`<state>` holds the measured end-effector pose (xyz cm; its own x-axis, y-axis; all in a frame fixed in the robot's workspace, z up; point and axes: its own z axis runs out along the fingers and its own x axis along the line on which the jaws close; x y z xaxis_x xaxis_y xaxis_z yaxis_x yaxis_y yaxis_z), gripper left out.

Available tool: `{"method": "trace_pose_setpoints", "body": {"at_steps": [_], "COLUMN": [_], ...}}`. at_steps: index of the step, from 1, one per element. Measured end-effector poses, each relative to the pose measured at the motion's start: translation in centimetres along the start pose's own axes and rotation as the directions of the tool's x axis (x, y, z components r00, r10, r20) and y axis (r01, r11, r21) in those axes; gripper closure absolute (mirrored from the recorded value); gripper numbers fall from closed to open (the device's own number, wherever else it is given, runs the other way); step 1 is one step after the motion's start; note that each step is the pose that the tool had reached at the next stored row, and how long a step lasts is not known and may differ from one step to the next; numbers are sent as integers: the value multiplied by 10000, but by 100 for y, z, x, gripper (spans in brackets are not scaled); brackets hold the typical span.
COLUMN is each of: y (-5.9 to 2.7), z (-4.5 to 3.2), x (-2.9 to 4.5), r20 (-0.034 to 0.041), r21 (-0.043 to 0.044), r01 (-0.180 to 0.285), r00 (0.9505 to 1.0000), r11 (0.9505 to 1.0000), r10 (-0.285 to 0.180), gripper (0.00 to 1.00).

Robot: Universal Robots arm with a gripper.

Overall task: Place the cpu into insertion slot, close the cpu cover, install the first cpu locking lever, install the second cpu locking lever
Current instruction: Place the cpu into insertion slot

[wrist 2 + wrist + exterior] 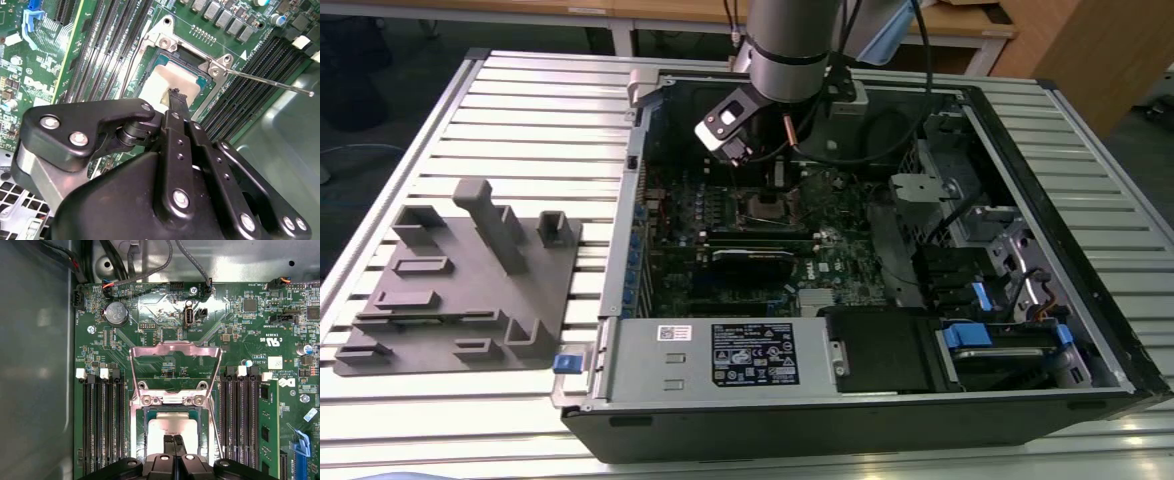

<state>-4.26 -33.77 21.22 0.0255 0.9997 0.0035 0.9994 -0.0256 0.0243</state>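
The cpu [172, 424] lies in the insertion slot [140, 432], with the cpu cover [175, 347] standing open on its hinge at the slot's edge and a thin wire locking lever [270, 81] jutting out beside the slot. The gripper [174, 441] is clenched, its fingers pressed together with nothing between them and the tips on or just above the chip's face. A hard push from those narrow tips could skew the chip in the slot or bend the contacts beneath, and sideways drift could snag the raised cover.
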Motion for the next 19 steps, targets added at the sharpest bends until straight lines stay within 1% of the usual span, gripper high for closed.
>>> {"method": "trace_pose_setpoints", "body": {"at_steps": [4,8,9,10,11,13,19], "y": [-1,-2,-3,-6,-9,-15,-23], "z": [58,62,65,68,69,73,106], "x": [0,0,0,0,0,0,0], "r20": [-3,-6,-33,-86,-123,-181,-186], "r21": [-2,-1,0,1,2,2,2], "r01": [0,-1,-2,-3,-4,-5,-4], "r00": [10000,10000,10000,10000,9999,9998,9998], "r11": [10000,10000,10000,10000,10000,10000,10000], "r10": [0,1,2,3,4,5,4], "gripper": [90,90,90,90,90,90,90]}}
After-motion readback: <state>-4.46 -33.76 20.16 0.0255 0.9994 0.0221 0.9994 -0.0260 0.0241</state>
